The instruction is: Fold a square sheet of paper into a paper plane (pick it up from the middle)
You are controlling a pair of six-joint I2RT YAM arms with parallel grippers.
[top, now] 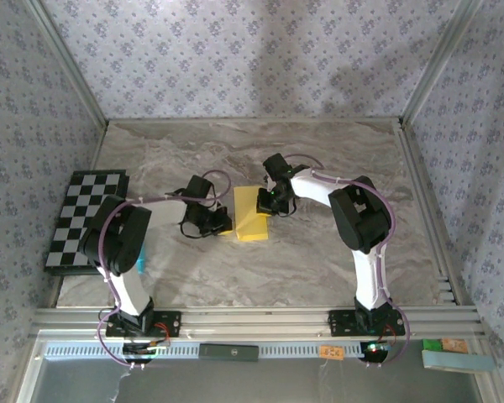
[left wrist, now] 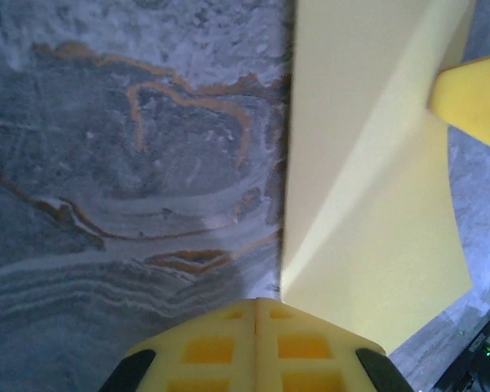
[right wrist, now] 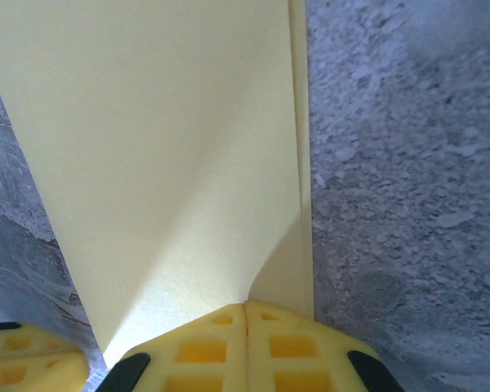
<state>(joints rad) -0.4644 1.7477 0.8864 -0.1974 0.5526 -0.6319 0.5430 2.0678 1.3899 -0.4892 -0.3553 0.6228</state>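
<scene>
The square sheet of paper (top: 252,217) lies folded into a narrow yellow rectangle at the middle of the marble table. My left gripper (top: 226,225) is shut, its tips down at the paper's left near corner; in the left wrist view its closed fingers (left wrist: 257,304) sit just left of the sheet (left wrist: 367,188), nothing visible between them. My right gripper (top: 267,204) is shut too, its tips resting on the sheet's right side. In the right wrist view its gripper (right wrist: 245,305) meets the paper (right wrist: 163,163), whose top layer bows up slightly beside a thin strip along the right edge.
A black-and-white checkered board (top: 84,218) lies at the table's left edge, with a partly hidden light-blue object (top: 140,260) near the left arm's base. Patterned walls close in three sides. An aluminium rail (top: 252,319) runs along the near edge.
</scene>
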